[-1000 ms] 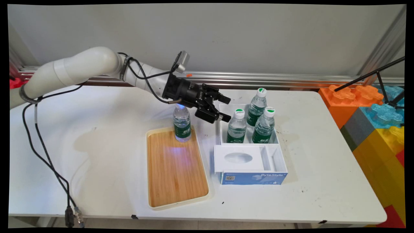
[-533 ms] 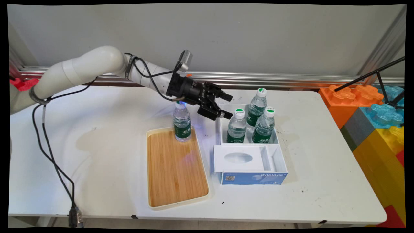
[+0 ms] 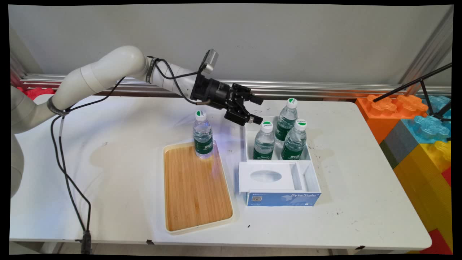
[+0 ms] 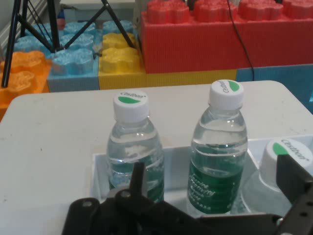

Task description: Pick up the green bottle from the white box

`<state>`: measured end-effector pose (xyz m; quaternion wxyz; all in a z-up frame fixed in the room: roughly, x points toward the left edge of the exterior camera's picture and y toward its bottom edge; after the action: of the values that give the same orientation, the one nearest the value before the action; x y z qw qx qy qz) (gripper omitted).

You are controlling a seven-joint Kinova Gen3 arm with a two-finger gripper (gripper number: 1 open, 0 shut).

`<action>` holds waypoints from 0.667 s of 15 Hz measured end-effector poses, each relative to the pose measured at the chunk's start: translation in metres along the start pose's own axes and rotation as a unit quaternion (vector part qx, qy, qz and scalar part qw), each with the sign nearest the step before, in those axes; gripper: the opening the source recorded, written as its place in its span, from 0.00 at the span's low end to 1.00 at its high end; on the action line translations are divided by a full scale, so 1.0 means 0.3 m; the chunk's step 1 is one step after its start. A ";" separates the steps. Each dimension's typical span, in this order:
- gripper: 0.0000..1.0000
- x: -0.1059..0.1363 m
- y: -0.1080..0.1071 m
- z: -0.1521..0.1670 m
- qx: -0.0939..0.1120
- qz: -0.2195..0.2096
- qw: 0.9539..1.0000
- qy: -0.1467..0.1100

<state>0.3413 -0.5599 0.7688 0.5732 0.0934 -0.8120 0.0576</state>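
Note:
My gripper [image 3: 259, 110] hangs open and empty in the air, just left of and above the back part of a white box [image 3: 279, 199] with a blue front. Three water bottles with green labels and white caps stand in that part: one nearest the gripper [image 3: 264, 141], one behind it [image 3: 287, 119] and one to the right [image 3: 295, 141]. In the hand view the gripper [image 4: 215, 171] faces these bottles: a left one [image 4: 133, 147], a middle one [image 4: 217, 156] and a close one [image 4: 286, 161]. A fourth bottle [image 3: 203, 137] stands upright on the back right corner of a wooden tray [image 3: 195, 191].
The box's front part holds a white insert [image 3: 267, 176] with an oval hollow. Large orange, blue and yellow toy blocks [image 3: 415, 119] are stacked beyond the table's right edge, with a black tripod leg [image 3: 411, 83] over them. Black cables [image 3: 65, 169] hang from the arm at left.
The gripper has moved right and back, away from the bottle on the tray, whose cap now shows. Its fingers stayed open. No bottle moved.

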 end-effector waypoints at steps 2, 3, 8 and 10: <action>1.00 -0.004 -0.024 0.000 -0.002 0.005 1.000 0.001; 1.00 -0.008 -0.039 -0.001 -0.002 0.007 1.000 0.001; 1.00 -0.034 -0.106 0.008 0.003 0.013 1.000 -0.002; 1.00 -0.045 -0.129 0.019 0.005 0.013 1.000 -0.002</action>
<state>0.3489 -0.5976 0.7536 0.5704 0.0859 -0.8140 0.0685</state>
